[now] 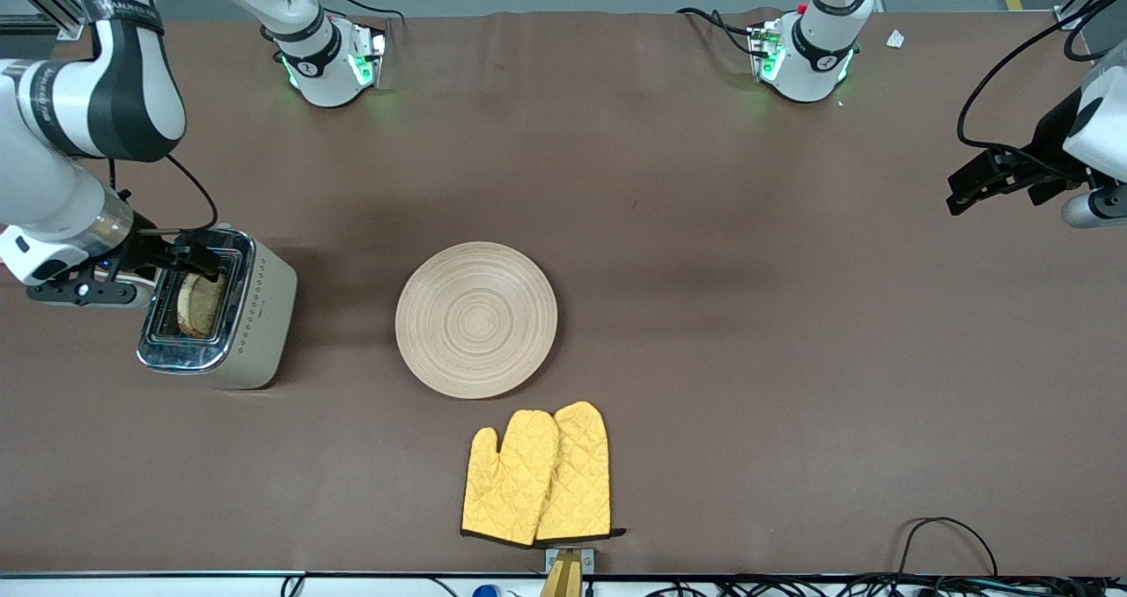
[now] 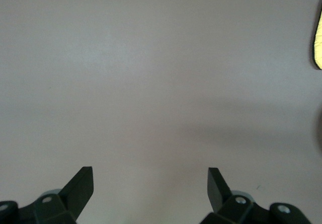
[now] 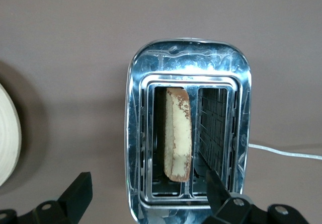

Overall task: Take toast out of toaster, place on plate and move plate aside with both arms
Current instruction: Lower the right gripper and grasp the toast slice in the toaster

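The toast (image 1: 201, 305) stands on edge in one slot of a chrome-topped toaster (image 1: 255, 315) at the right arm's end of the table. It also shows in the right wrist view (image 3: 178, 133), with a brown crust and a pale face. My right gripper (image 1: 189, 258) is open just over the toaster top (image 3: 136, 133). In its wrist view the gripper (image 3: 148, 183) has one finger off the toaster's side and the other over the empty slot. The round light-wood plate (image 1: 476, 319) lies bare mid-table, and its edge shows in the right wrist view (image 3: 7, 133). My left gripper (image 1: 968, 192) waits open over bare table (image 2: 150, 176).
Two yellow quilted oven mitts (image 1: 537, 474) lie nearer the front camera than the plate; a corner of them shows in the left wrist view (image 2: 318, 38). A white cable (image 3: 287, 153) runs from the toaster. Brown cloth covers the table.
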You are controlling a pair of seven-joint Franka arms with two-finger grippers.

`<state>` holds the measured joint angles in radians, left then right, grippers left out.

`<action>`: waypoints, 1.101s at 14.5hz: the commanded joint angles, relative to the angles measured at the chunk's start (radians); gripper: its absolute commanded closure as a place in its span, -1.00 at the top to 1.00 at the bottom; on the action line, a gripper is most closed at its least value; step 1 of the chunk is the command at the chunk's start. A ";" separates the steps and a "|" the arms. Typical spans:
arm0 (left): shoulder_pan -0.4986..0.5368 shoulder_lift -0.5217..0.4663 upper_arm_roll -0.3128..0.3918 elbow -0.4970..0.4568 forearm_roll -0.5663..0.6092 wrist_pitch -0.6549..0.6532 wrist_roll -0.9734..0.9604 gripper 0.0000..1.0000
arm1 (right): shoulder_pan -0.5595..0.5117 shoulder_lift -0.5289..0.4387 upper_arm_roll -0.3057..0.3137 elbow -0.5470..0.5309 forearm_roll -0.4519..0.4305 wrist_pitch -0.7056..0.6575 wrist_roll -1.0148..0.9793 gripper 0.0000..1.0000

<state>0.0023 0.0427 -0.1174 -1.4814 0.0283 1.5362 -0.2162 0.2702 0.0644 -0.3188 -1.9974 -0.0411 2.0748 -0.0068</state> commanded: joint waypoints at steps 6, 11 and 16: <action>0.001 0.023 -0.004 0.027 0.010 -0.013 0.015 1.00 | -0.055 0.041 0.004 -0.040 0.075 0.070 -0.088 0.90; -0.001 0.025 -0.004 0.027 0.010 -0.013 0.015 1.00 | -0.063 0.063 0.004 -0.040 0.078 0.090 -0.088 0.50; -0.001 0.033 -0.004 0.027 0.008 -0.011 0.015 1.00 | -0.075 0.087 0.004 -0.038 0.079 0.108 -0.113 0.39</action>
<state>0.0019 0.0608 -0.1175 -1.4814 0.0283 1.5362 -0.2161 0.2173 0.1422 -0.3226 -2.0302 0.0157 2.1626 -0.0781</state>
